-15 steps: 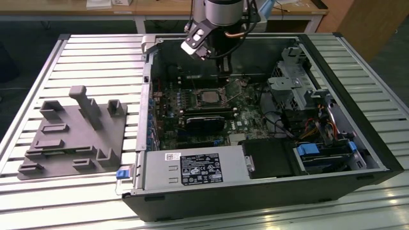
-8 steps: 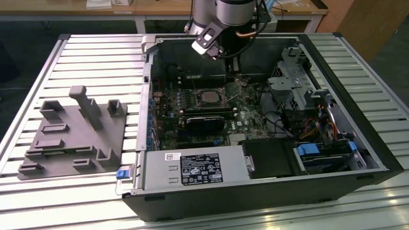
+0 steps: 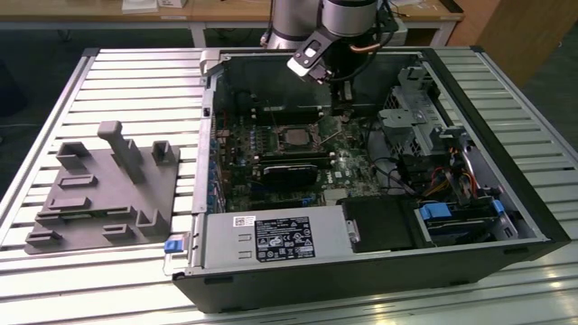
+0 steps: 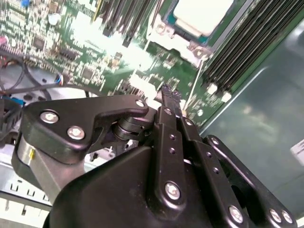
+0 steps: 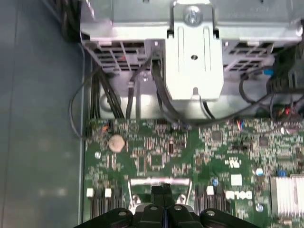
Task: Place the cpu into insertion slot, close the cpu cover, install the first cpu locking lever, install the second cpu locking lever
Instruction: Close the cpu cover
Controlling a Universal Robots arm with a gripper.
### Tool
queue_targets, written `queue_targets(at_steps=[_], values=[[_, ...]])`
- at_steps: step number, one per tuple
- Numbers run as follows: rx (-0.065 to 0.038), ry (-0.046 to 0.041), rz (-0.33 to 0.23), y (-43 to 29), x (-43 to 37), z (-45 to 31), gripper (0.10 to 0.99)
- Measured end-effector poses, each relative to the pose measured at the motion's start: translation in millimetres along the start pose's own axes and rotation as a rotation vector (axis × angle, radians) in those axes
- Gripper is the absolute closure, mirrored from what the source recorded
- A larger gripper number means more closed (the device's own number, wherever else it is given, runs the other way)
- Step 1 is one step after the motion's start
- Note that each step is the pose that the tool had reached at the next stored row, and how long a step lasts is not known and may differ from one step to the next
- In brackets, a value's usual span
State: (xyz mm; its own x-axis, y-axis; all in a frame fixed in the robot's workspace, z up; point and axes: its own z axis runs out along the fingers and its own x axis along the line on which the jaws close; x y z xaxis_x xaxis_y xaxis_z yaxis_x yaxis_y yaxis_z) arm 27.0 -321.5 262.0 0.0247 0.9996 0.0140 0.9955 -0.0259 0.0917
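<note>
- One Universal Robots arm (image 3: 348, 20) reached steeply down into the open computer case (image 3: 532, 223), its wrist tilted over the motherboard (image 5: 156, 156).
- Its gripper (image 3: 343, 112) (image 4: 168, 92) (image 5: 161, 189) had both black fingers pressed together with nothing visible between them, the tip just above the board.
- The cpu (image 3: 296, 137) (image 4: 202, 13) lay flat in the insertion slot (image 3: 275, 139), silvery top up, framed by the cpu cover (image 4: 164, 33).
- A thin metal lever (image 4: 192, 92) slanted up between the gripper tip and the socket.
</note>
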Motion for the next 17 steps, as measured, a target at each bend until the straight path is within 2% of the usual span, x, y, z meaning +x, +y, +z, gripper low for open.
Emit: queue_targets(at_steps=[8, 12, 17], values=[[0.0, -0.0002, 0.0, 22.3, 0.6, 2.4, 0.98], [0.0, -0.0002, 0.0, 26.1, 0.6, 4.6, 0.98], [0.0, -0.0001, 0.0, 26.1, 0.5, 12.9, 0.98]])
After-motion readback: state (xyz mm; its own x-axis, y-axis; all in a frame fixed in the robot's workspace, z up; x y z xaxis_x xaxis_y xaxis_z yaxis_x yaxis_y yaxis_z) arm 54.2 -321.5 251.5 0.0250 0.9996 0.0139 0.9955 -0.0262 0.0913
